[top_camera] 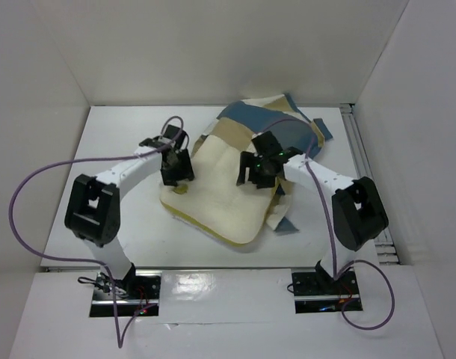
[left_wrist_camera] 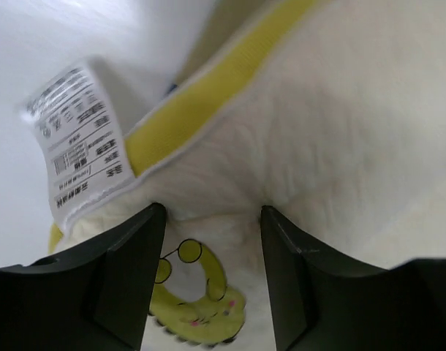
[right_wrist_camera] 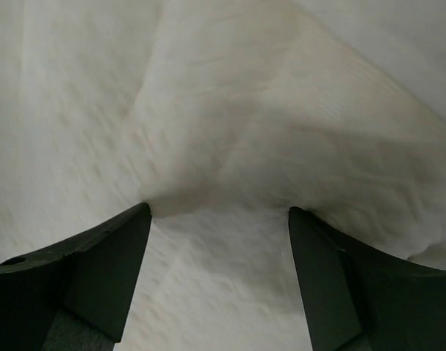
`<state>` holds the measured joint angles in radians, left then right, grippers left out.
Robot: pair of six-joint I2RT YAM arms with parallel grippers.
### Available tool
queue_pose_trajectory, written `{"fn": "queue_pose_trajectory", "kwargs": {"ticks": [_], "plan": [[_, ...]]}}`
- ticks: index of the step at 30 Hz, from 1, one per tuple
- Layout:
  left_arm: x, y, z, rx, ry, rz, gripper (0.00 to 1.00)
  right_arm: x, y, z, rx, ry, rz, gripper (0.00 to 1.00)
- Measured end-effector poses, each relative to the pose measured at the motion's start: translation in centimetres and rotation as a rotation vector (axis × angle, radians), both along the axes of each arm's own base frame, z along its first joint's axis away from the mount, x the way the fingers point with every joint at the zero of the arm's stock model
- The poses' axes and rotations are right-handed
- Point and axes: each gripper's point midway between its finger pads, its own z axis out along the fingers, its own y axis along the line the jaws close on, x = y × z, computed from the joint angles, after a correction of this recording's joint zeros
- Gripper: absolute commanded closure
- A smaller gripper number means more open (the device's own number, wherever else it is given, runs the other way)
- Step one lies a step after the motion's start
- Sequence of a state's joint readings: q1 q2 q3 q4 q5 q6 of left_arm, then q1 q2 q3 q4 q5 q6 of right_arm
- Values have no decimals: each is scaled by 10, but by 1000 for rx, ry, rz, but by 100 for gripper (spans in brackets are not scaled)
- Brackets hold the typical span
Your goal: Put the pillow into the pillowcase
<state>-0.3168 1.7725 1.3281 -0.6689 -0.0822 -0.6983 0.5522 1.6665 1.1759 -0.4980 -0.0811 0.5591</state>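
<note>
I am looking down on the pillow (top_camera: 220, 206), which is lying slantwise in the middle of the white table (top_camera: 123, 134), its near corner pointing towards the arm bases. The pillowcase (top_camera: 284, 127) is lying crumpled at its far right end. The checked cloth is touching and partly covering the pillow's far edge, and a strip of it is showing along the pillow's right side. Most of the cream surface is lying bare, and I cannot tell how much of the far end is actually inside the opening.

The left gripper (top_camera: 176, 170) is sitting at the pillow's left corner. Through its wrist camera I am seeing its fingers (left_wrist_camera: 128, 278) standing part-way apart, with a plump bulge of pillow squeezed between them. The white tag (left_wrist_camera: 80, 146) is sticking up just to the left, the yellow edge band (left_wrist_camera: 208, 95) is running diagonally above, and the small yellow logo (left_wrist_camera: 201, 307) is lying between the fingers.

The right gripper (top_camera: 262, 168) is pressing down on the pillow's far right part, close to the pillowcase. Its fingers (right_wrist_camera: 99, 270) are standing wide apart, with cream fabric bulging up between them and creases running out from both tips
</note>
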Motion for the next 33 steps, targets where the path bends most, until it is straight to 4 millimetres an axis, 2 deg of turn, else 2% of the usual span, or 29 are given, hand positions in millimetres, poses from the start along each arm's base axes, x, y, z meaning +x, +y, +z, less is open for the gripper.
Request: {"fn": "queue_pose_trajectory", "kwargs": {"ticks": [3, 5, 6, 8, 11, 13, 15, 18, 20, 21, 22, 23, 24, 28, 33], "plan": [[-53, -61, 22, -80, -33, -179, 24, 25, -51, 2, -54, 2, -130, 11], [-79, -92, 38, -133, -47, -277, 16, 38, -71, 11, -99, -25, -173, 7], [-90, -100, 48, -155, -57, -308, 13, 45, -73, 22, -117, -57, -177, 5], [-91, -93, 67, -176, -95, -296, 8, 57, -64, 44, -134, -129, -154, 2], [-73, -55, 93, -181, -189, -177, 6, 65, -17, 86, -119, -261, -62, 2], [-60, -24, 107, -176, -243, -84, 6, 65, 16, 99, -116, -316, 1, 1], [-52, -2, 109, -170, -259, -18, 7, 60, 47, 91, -126, -326, 66, 1], [-56, 9, 91, -164, -223, 7, 7, 54, 75, 46, -171, -266, 137, 4], [-65, 8, 73, -164, -178, -8, 8, 53, 79, -1, -227, -191, 169, 41], [-70, 8, 63, -164, -154, -22, 8, 54, 77, -22, -255, -155, 174, 65], [-75, 7, 54, -168, -128, -32, 8, 57, 75, -37, -274, -136, 180, 88], [-79, 4, 46, -181, -107, -46, 8, 60, 72, -41, -278, -132, 181, 100], [-82, 1, 39, -192, -90, -66, 8, 62, 70, -38, -263, -132, 178, 100], [-89, -13, 23, -252, -59, -134, 7, 58, 55, 5, -172, -183, 201, 100], [-82, -41, 27, -356, -101, -222, 4, 48, 24, 74, -40, -262, 240, 100]]}}
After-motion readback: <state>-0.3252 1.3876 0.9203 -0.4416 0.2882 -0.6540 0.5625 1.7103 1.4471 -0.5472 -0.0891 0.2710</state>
